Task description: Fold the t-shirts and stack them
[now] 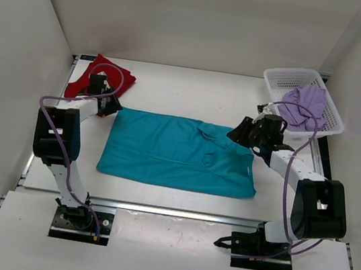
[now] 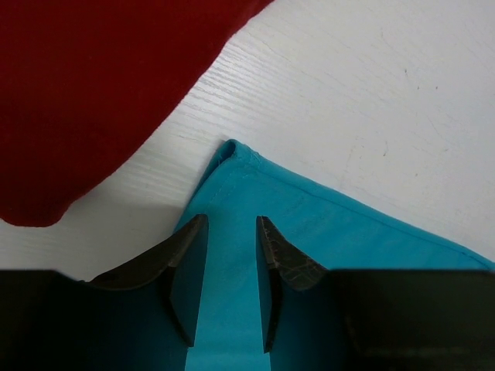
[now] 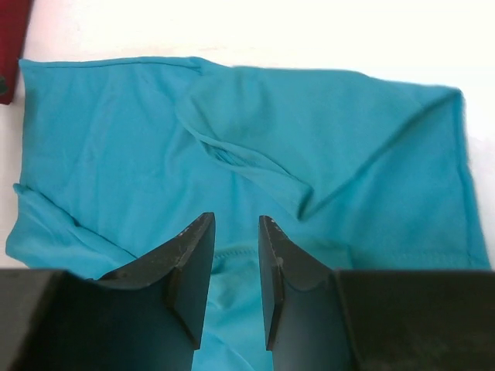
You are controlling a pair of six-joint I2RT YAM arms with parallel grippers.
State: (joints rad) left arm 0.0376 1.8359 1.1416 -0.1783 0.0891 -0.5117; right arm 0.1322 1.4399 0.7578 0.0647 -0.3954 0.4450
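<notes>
Lying flat, a smooth teal fabric short-sleeved shirt point(image 1: 178, 151) stretches left to right. Over its far corners hover the left gripper point(image 2: 230, 224) and the right gripper point(image 3: 236, 224), jaws parted, holding nothing. Beyond its left corner sits a dark red shirt point(image 1: 101, 77); beyond its right, a lavender shirt point(image 1: 304, 106) in a white mesh basket point(image 1: 274, 78).

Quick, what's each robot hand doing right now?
Left gripper: open, jaws apart over the teal shirt corner.
Right gripper: open over the same shirt.
</notes>
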